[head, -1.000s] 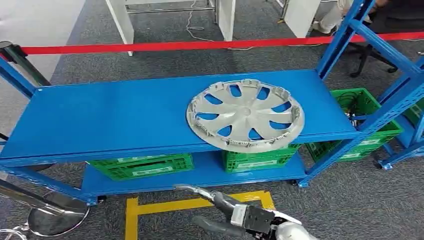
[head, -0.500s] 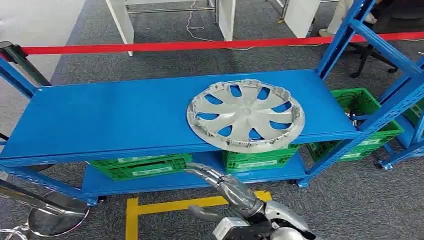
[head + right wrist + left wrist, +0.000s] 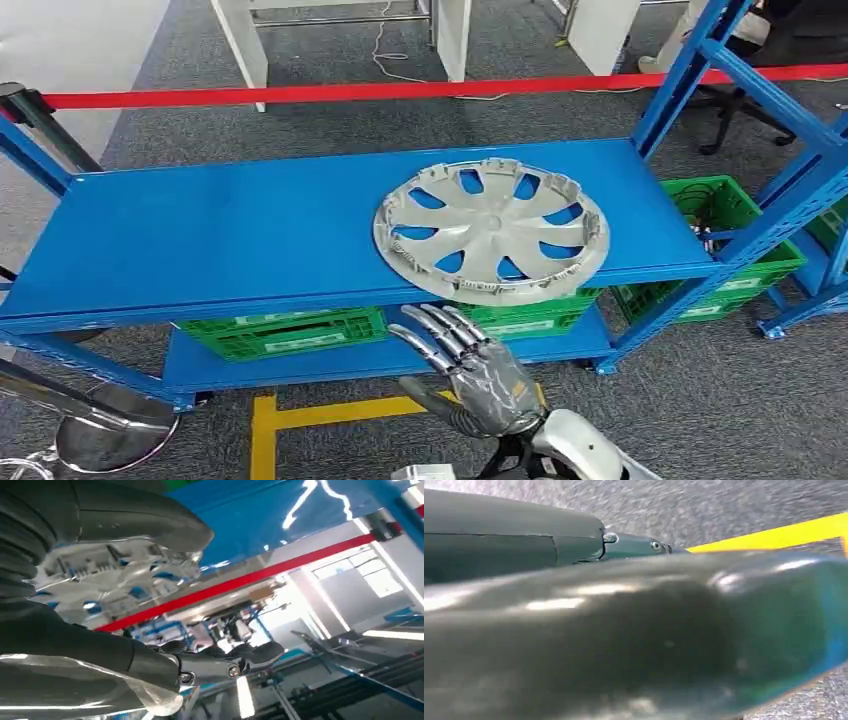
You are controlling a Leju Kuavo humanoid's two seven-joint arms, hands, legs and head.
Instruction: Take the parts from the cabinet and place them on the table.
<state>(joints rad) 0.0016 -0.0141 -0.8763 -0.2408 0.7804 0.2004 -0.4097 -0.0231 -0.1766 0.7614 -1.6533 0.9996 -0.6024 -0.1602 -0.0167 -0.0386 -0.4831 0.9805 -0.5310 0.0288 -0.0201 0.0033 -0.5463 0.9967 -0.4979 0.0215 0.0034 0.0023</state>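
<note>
head: high, facing down at shelf (image 3: pixel 250 230) | wrists: close behind hands

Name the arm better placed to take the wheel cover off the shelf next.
The right. Its robot hand is raised with fingers spread just below the wheel cover, which overhangs the blue shelf's front edge. The left robot hand seems to hang low over the floor.

The right robot hand (image 3: pixel 478 372) rises with its fingers now spread, closer beneath the hubcap's (image 3: pixel 490 229) front edge.
</note>
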